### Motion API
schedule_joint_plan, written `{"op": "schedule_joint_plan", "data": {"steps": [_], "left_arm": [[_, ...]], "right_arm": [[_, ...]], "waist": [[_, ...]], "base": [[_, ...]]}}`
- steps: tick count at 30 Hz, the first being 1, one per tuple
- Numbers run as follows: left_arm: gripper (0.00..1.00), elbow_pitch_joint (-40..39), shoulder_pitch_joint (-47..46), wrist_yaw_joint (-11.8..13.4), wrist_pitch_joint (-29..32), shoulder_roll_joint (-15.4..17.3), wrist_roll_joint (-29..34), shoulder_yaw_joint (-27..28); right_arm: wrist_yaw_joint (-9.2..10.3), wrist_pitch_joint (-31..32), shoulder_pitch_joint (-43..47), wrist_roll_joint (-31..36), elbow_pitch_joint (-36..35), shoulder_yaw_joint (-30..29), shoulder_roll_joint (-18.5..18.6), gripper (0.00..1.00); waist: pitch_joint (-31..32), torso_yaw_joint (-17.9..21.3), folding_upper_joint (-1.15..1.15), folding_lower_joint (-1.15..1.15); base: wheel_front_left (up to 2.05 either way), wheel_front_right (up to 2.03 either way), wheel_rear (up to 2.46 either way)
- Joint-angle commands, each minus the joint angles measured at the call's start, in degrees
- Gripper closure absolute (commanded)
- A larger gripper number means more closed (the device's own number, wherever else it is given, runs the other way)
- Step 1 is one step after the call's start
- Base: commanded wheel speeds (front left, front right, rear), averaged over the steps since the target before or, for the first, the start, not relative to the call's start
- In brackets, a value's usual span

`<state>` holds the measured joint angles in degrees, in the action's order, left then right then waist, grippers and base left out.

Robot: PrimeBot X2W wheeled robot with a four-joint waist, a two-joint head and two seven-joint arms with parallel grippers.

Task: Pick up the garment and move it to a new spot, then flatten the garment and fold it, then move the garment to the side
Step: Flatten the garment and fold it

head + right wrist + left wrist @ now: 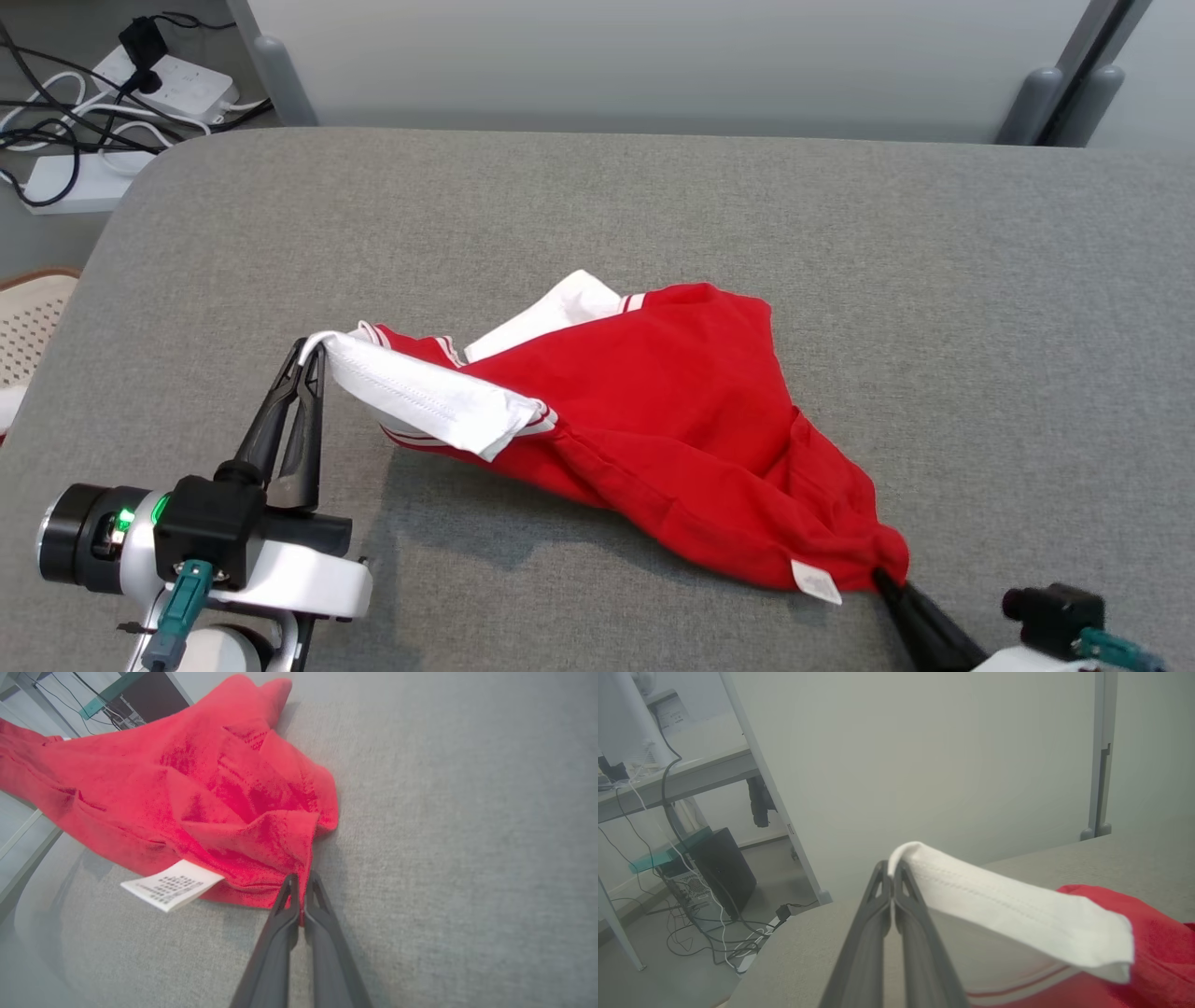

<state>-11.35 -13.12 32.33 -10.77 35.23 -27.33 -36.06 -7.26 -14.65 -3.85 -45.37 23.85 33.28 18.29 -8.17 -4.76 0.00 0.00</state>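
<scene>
The garment (672, 411) was bunched, its white end held up off the table (653, 205); my left claw (313, 350) pinched its white sleeve edge; my right claw (882, 579), mostly cut off, pinched its red corner; label (817, 583) print was unreadable.

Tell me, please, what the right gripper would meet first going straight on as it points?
The red garment: the right gripper is shut on its corner, and its bunched folds lie directly ahead.

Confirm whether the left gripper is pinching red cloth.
No: the left gripper is shut on the white edge of the garment.
</scene>
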Motion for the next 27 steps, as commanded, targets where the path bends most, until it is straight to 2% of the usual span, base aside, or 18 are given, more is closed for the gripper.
{"op": "schedule_joint_plan", "data": {"steps": [1, 5, 9, 13, 14, 16, 18, 23, 25, 27], "left_arm": [[1.00, -1.68, -2.40, 0.33, -0.12, 2.07, -0.07, 2.71], [1.00, -2.85, -2.50, -0.26, -0.66, 2.34, -0.98, 3.57], [1.00, -4.75, -2.99, -2.33, -1.31, 2.51, -3.69, 5.23], [1.00, -6.75, -5.29, -6.30, -1.12, 3.85, -7.36, 7.48], [1.00, -6.75, -5.29, -6.30, -1.12, 3.85, -7.36, 7.48], [1.00, -8.21, -10.45, -11.04, 0.30, 6.64, -9.08, 9.15], [1.00, -8.95, -13.81, -13.08, 1.23, 7.78, -9.81, 10.15], [1.00, -10.18, -20.76, -16.46, 3.12, 9.67, -10.64, 11.88], [1.00, -10.13, -24.72, -18.91, 5.24, 10.86, -11.11, 11.86], [1.00, -9.85, -25.93, -19.67, 5.90, 11.18, -10.79, 11.47]], "right_arm": [[-0.23, -0.35, 0.11, 1.04, -2.78, -1.23, 1.39, 1.00], [-0.23, -0.35, 0.09, 3.51, -10.75, -8.23, 2.20, 1.00], [-0.23, -0.35, -1.24, 4.60, -18.75, -14.32, 3.17, 1.00], [-0.23, -0.35, -4.81, 4.21, -24.05, -17.82, 5.59, 1.00], [-0.23, -0.35, -4.81, 4.21, -24.05, -17.82, 5.59, 1.00], [-0.23, -0.35, -10.34, 3.42, -26.88, -21.22, 8.97, 1.00], [-0.23, -0.35, -13.35, 2.87, -28.10, -22.36, 10.94, 1.00], [-0.23, 0.09, -19.57, 1.90, -29.86, -24.83, 14.84, 1.00], [-0.23, 3.36, -22.91, 1.99, -29.82, -25.28, 17.19, 1.00], [-0.23, 4.16, -23.86, 2.16, -29.77, -25.25, 17.77, 1.00]], "waist": [[0.35, 0.55, 0.00, 0.00], [1.03, 1.87, 0.00, 0.00], [1.92, 3.29, 0.00, 0.00], [3.10, 4.32, 0.00, 0.00], [3.10, 4.32, 0.00, 0.00], [4.72, 4.82, 0.00, 0.00], [5.63, 4.98, 0.00, 0.00], [7.57, 5.20, 0.00, 0.00], [8.66, 5.43, 0.00, 0.00], [8.76, 5.43, 0.00, 0.00]], "base": [[0.00, 0.00, 0.00], [0.00, 0.00, 0.00], [0.00, 0.00, 0.00], [0.00, 0.00, 0.00], [0.00, 0.00, 0.00], [0.00, 0.00, 0.00], [0.00, 0.00, 0.00], [0.00, 0.00, 0.00], [0.00, 0.00, 0.00], [0.00, 0.00, 0.00]]}}
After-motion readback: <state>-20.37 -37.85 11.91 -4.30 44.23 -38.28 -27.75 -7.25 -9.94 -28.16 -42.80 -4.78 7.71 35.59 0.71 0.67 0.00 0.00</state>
